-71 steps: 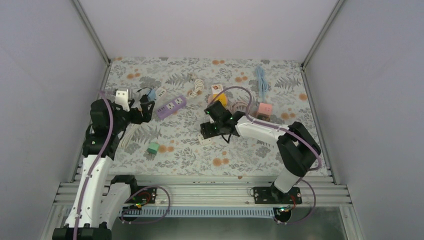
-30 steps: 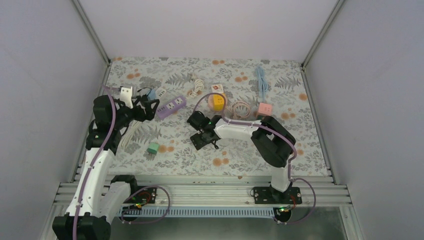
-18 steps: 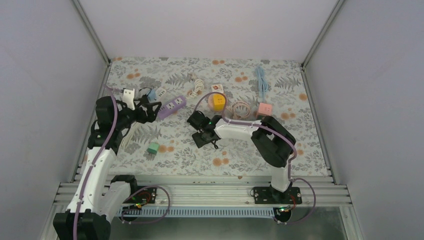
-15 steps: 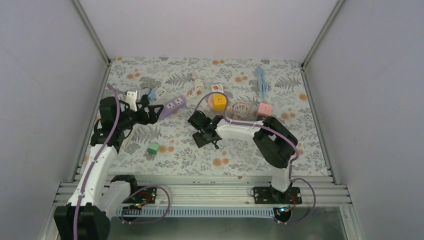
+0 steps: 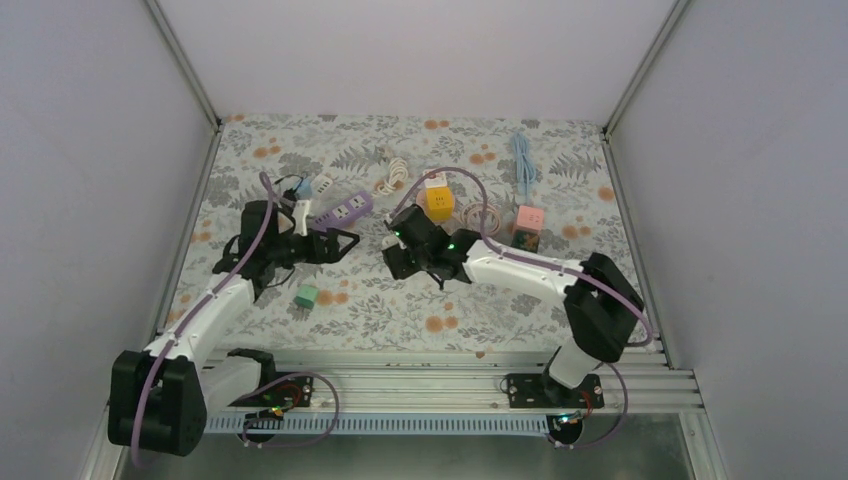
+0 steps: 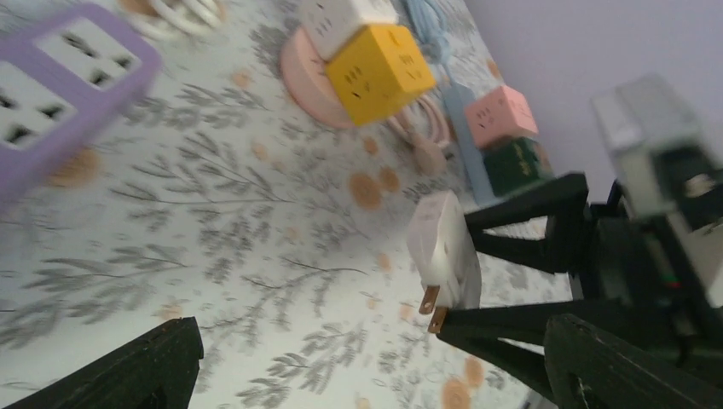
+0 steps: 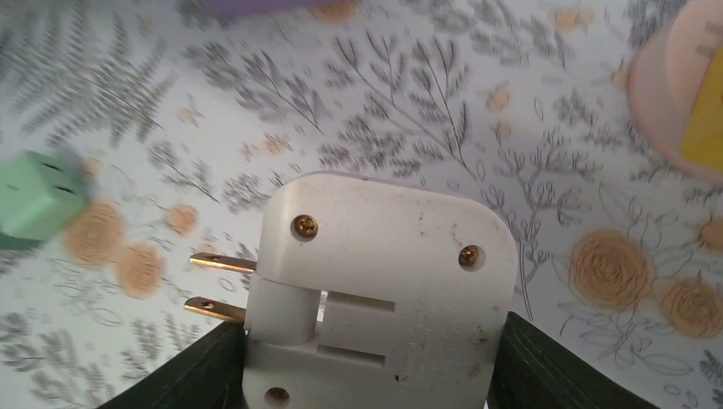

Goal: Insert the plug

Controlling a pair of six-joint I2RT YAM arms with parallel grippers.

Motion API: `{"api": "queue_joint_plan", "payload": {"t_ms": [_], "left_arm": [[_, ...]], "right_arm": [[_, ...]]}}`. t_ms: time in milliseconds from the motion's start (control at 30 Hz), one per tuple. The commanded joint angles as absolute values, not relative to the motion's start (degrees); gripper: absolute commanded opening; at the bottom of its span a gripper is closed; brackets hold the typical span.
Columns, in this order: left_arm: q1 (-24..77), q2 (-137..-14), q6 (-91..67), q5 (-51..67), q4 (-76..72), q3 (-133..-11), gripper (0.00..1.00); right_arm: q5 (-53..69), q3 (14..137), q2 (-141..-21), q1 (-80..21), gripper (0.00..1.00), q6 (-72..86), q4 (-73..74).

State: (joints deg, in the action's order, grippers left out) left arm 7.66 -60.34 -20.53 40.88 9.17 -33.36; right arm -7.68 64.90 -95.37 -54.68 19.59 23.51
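The right gripper [image 5: 398,260] is clamped on the flat white plastic plug [image 7: 379,294] with two brass prongs, held over the floral-patterned counter [image 5: 480,310] at the centre of the top view. The prongs point toward frame left. The left gripper [image 5: 338,243], spread wide, hangs just left of it, below the purple plastic power strip [image 5: 340,210].

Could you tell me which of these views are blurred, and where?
Top external: sharp and evenly lit. Left wrist: soft all over, the purple power strip most smeared. Right wrist: the white plug is crisp, the floral mat and green cube behind it blurred.
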Motion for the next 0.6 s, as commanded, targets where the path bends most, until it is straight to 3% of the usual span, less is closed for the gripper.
{"api": "queue_joint_plan", "payload": {"t_ms": [0,300,567], "left_arm": [[10.73,-60.59,-26.69,46.6,1.19,-32.06,1.0],[15.31,-62.7,-32.45,49.05,-3.26,-35.64,0.98],[17.84,-64.65,-35.69,49.99,-3.58,-36.87,0.72]], "right_arm": [[-6.11,63.43,-90.85,-54.58,0.56,17.14,16.94],[-0.04,60.5,-84.68,-54.57,0.57,15.2,8.22],[2.04,60.81,-84.16,-54.66,0.58,13.06,6.9]]}}
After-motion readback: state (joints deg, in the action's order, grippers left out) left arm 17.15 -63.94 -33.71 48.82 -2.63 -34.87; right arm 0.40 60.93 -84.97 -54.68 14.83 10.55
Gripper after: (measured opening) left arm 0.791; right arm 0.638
